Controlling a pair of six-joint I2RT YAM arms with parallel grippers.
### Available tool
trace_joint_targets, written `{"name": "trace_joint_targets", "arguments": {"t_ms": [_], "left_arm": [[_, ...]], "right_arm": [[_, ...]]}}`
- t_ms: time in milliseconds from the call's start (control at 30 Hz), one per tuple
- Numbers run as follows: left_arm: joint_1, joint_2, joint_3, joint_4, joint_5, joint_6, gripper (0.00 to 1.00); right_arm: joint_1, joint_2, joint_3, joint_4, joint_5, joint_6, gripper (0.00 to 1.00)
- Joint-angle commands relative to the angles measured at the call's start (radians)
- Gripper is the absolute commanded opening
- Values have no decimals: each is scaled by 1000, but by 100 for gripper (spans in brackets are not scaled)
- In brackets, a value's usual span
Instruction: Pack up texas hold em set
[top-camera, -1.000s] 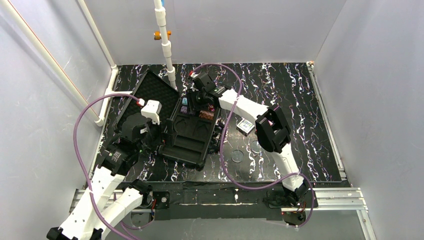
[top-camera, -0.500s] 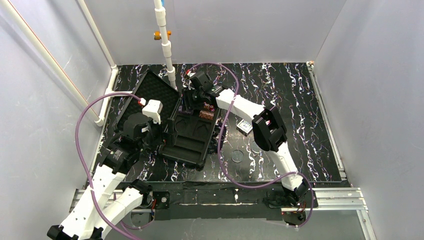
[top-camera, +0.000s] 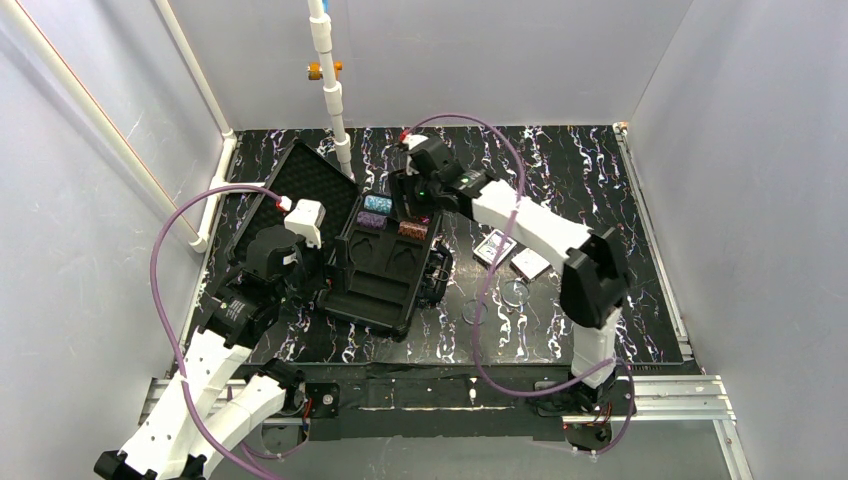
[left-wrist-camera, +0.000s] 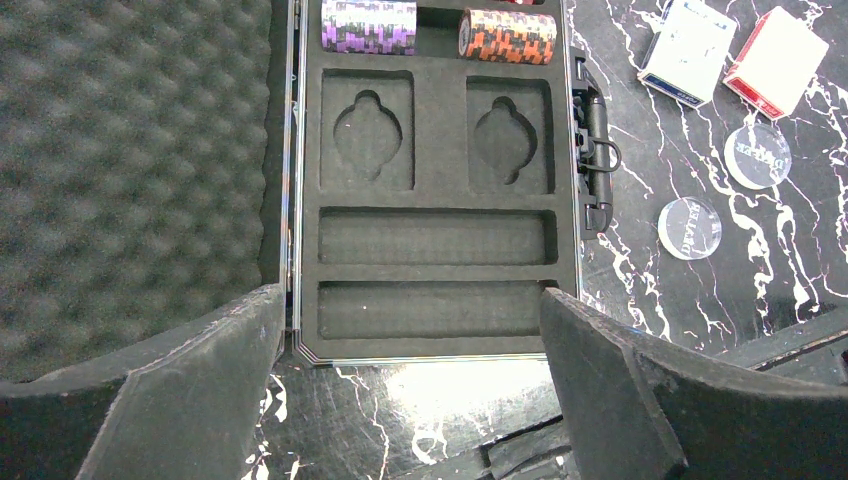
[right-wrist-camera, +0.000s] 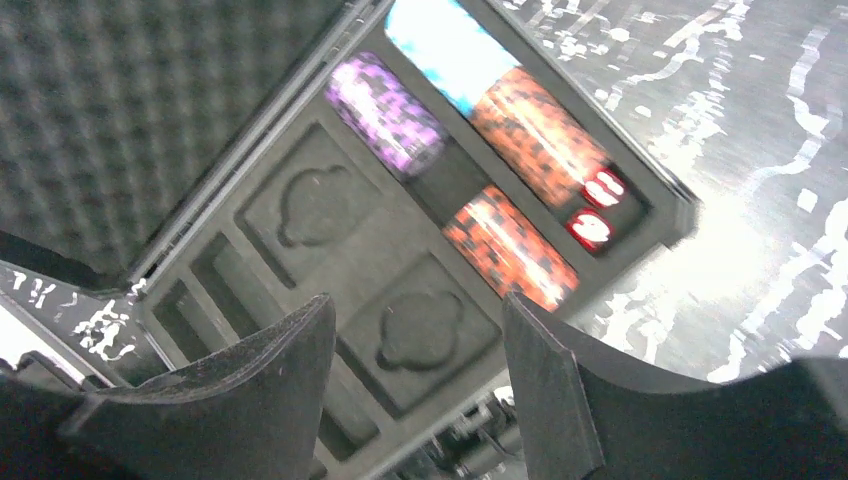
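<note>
From above, the black hinged plastic case (top-camera: 375, 312) lies open left of centre on the black, white-veined tabletop (top-camera: 600, 180), its lid (top-camera: 300, 180) laid flat to the left. The right gripper (top-camera: 405, 200) hangs over the case's far end. The left gripper (top-camera: 312, 268) sits at its near left side.

In the left wrist view, the left fingers stand wide apart, holding nothing, above the near end of the moulded foam tray (left-wrist-camera: 440, 195). The lid's lining is egg-crate foam. The tray has two square recesses with keyhole-shaped cut-outs and two long slots. Beyond them one purple chip stack (left-wrist-camera: 368, 25) and one orange-brown chip stack (left-wrist-camera: 508, 35) lie on their sides. Right of the case's handle (left-wrist-camera: 598, 150) lie a blue-and-white card box (left-wrist-camera: 688, 50), a red card box (left-wrist-camera: 777, 60) and two clear round discs (left-wrist-camera: 691, 228); the nearer seems to read "DEALER".

The right wrist view is blurred. The right fingers are parted with nothing between them. Below lie one teal chip stack (right-wrist-camera: 450, 50), one purple, two orange-brown, and two small red round pieces (right-wrist-camera: 597, 205).
</note>
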Motion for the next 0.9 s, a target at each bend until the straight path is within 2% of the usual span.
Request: {"name": "trace_joint_targets", "arguments": {"t_ms": [0,133,333,867], "left_arm": [[-1,-13,10,-9,10,6,99],[-1,-13,10,-9,12,6,99],[-1,-11,9,-10,6,6,99],[-2,-1,9,-10,3,8,99]], "right_arm": [[-21,-144,-146,33,130,-11,69],[-35,-178,-237,70,125,9,67],[-45,-139,-271,95,85,26,63],[-59,-28,-266,164,-32,54,52]]}}
